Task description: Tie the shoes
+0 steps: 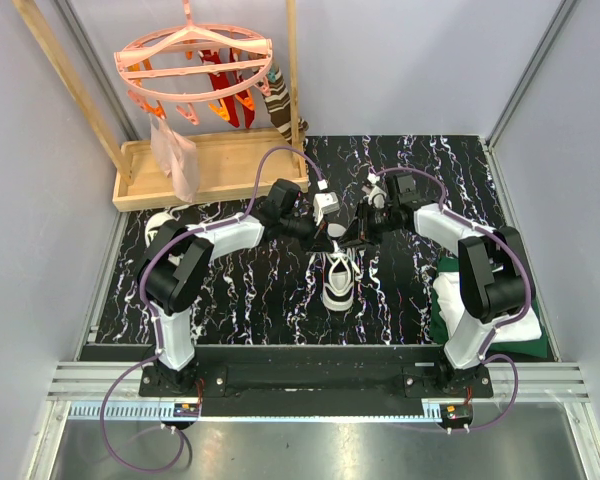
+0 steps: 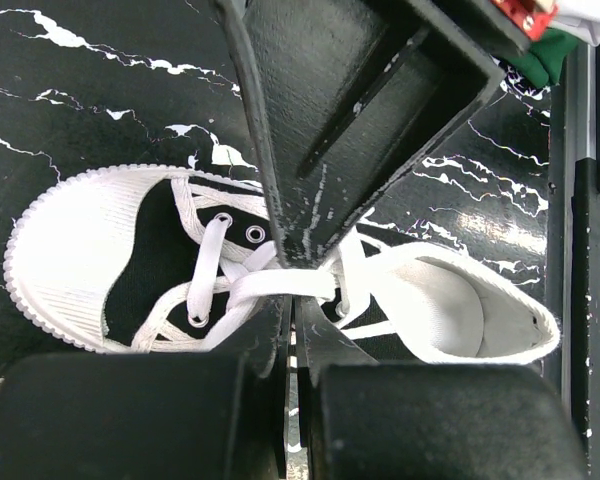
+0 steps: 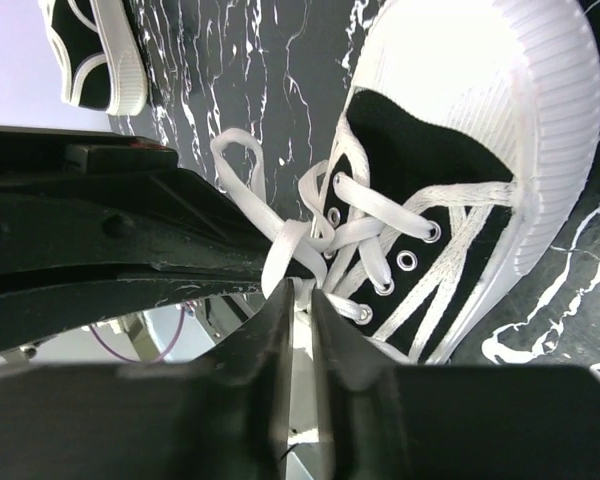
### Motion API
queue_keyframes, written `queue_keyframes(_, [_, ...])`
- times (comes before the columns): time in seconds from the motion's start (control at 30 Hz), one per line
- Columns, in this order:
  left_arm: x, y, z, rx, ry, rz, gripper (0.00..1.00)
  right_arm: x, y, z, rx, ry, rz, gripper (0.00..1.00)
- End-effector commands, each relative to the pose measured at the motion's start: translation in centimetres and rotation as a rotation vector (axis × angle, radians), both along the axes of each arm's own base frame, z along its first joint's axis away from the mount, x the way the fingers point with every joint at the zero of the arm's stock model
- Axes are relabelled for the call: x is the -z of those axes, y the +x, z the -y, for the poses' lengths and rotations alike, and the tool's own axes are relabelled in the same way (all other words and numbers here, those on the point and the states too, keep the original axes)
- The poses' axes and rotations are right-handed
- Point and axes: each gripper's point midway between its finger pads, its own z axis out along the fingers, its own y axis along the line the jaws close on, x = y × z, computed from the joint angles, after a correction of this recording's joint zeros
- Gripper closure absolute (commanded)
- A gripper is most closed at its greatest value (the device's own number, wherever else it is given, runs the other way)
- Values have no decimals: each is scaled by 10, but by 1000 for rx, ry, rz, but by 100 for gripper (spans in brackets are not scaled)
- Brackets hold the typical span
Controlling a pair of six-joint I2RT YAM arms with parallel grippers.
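Observation:
One black sneaker with a white toe cap (image 1: pixel 338 280) lies in the middle of the mat, toe away from me. Both grippers meet over its laces. My left gripper (image 1: pixel 332 232) is shut on a white lace (image 2: pixel 270 285) right at its fingertips (image 2: pixel 292 297), above the shoe (image 2: pixel 80 260). My right gripper (image 1: pixel 358 228) is shut on another strand of lace (image 3: pixel 285 245) at its tips (image 3: pixel 298 285), next to the eyelets of the shoe (image 3: pixel 450 150). The laces are crossed into a loose knot between the two grippers. The second sneaker (image 1: pixel 160 222) lies at the far left, partly hidden by the left arm, and also shows in the right wrist view (image 3: pixel 95 60).
A wooden tray (image 1: pixel 215 175) stands at the back left under a pink clip hanger (image 1: pixel 195 65) with a dark striped sock (image 1: pixel 280 105). A folded white-and-green cloth (image 1: pixel 450 300) lies at the right by the right arm. The right gripper's body (image 2: pixel 360 100) fills the top of the left wrist view.

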Motion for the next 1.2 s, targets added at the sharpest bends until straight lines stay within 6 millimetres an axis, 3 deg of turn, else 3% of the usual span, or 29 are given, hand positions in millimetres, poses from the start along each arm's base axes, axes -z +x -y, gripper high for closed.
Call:
queue_keyframes(0.0, [-32, 3, 14, 40, -78, 51, 100, -26, 9, 1, 11, 23, 93, 76])
queue_keyframes(0.43, [-31, 7, 17, 31, -75, 44, 100, -20, 10, -2, 4, 48, 46, 69])
queue_keyframes(0.9, [-28, 6, 19, 30, -71, 35, 99, -7, 7, -7, -2, 74, -19, 71])
queue_keyframes(1.0, [-28, 7, 18, 26, -70, 36, 99, -3, 4, -7, -1, 77, -37, 78])
queue_keyframes(1.13, [-28, 6, 17, 24, -69, 32, 99, -2, 4, -7, 2, 77, -38, 100])
queue_keyframes(1.17, [-29, 6, 16, 24, -72, 37, 99, -3, 4, -6, 7, 75, -40, 100])
